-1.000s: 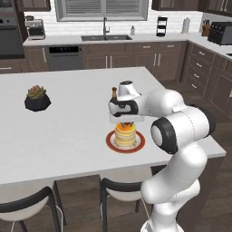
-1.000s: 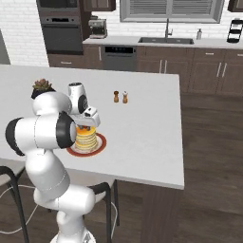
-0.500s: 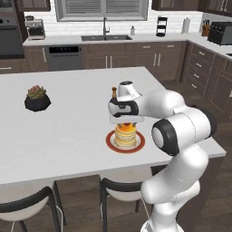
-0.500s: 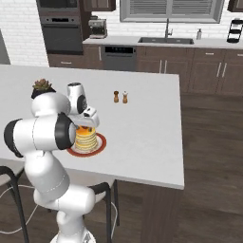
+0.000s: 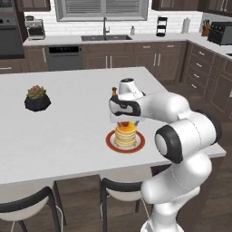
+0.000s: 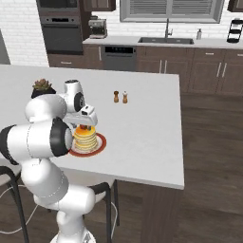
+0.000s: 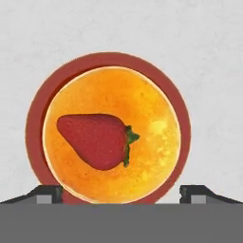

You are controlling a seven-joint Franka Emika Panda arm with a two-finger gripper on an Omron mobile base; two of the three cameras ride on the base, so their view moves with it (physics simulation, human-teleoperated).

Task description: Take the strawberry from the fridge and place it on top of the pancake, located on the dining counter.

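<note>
Hand view puts the strawberry (image 7: 95,140) flat on its side atop the pancake (image 7: 111,137), slightly toward nine o'clock of the stack's centre, green cap pointing to three o'clock. The gripper (image 7: 121,192) sits at six o'clock of the berry, its two fingertips (image 7: 47,193) spread wide past either edge of the stack, touching nothing: released. Around the pancake runs the red-rimmed plate (image 7: 182,118), resting on the dining counter (image 7: 209,57). Left base view shows the gripper (image 5: 123,121) directly above the stack, and a potted plant (image 5: 37,98) far off at ten o'clock.
</note>
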